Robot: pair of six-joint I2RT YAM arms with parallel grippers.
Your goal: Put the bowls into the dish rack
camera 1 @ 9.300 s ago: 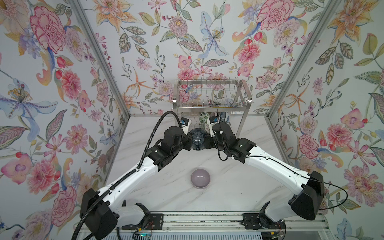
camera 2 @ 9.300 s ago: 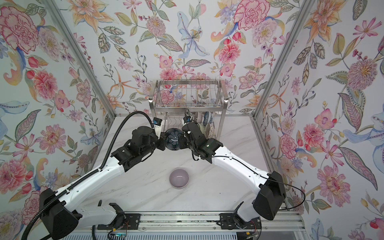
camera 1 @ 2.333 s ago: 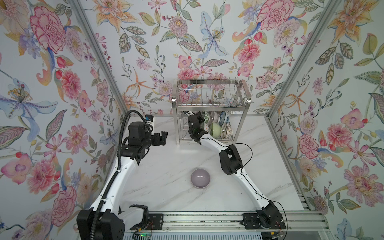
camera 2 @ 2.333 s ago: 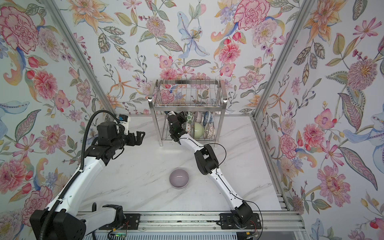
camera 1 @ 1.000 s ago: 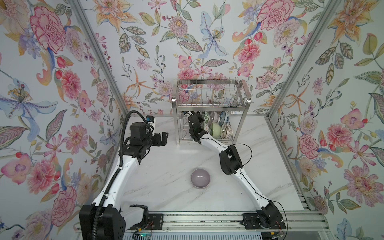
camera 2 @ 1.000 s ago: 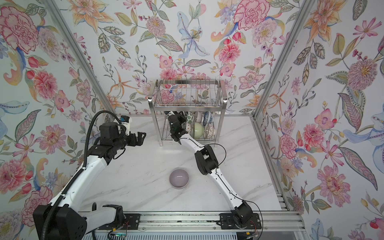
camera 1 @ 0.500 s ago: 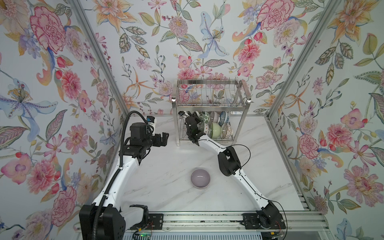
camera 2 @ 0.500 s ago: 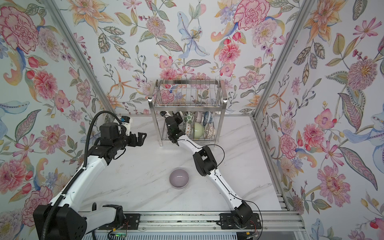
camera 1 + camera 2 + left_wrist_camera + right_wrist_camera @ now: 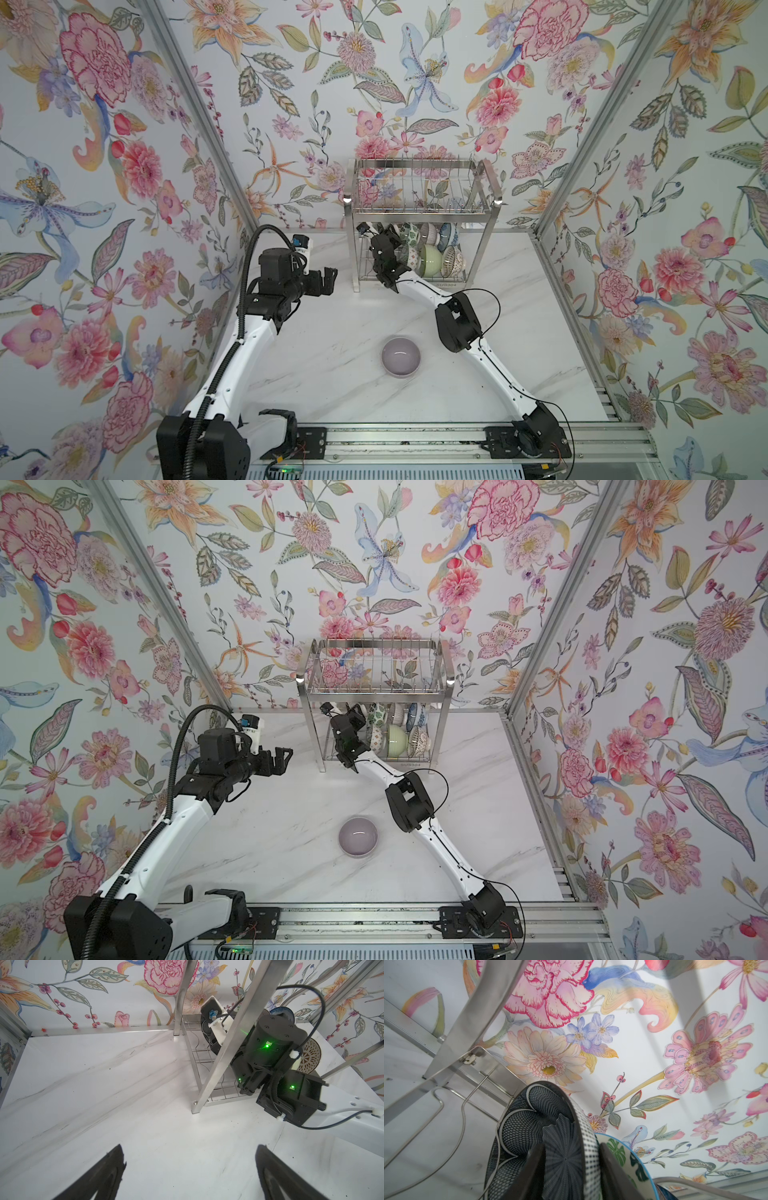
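Observation:
The dish rack (image 9: 419,208) (image 9: 374,694) stands at the back wall, with several bowls on edge in its lower shelf, among them a green bowl (image 9: 432,259) (image 9: 397,739). My right gripper (image 9: 390,241) (image 9: 570,1147) reaches into that shelf's left end. It is open, its fingers straddling the rim of the dark flower bowl (image 9: 542,1126), which stands on the wires next to a leaf-print bowl (image 9: 623,1153). A lilac bowl (image 9: 401,356) (image 9: 358,836) sits upright on the table in front. My left gripper (image 9: 330,281) (image 9: 190,1148) hangs open and empty left of the rack.
The rack's flat steel legs (image 9: 226,1043) and wavy shelf wires (image 9: 452,1103) closely surround the right gripper. The rack's upper tier (image 9: 374,667) holds nothing I can see. Floral walls close in the marble table (image 9: 332,374) on three sides.
The right gripper's jaws have spread apart around the dark flower bowl's rim, and its wrist has moved a long way and down, into the rack. The left arm has moved away to the left and opened its gripper.

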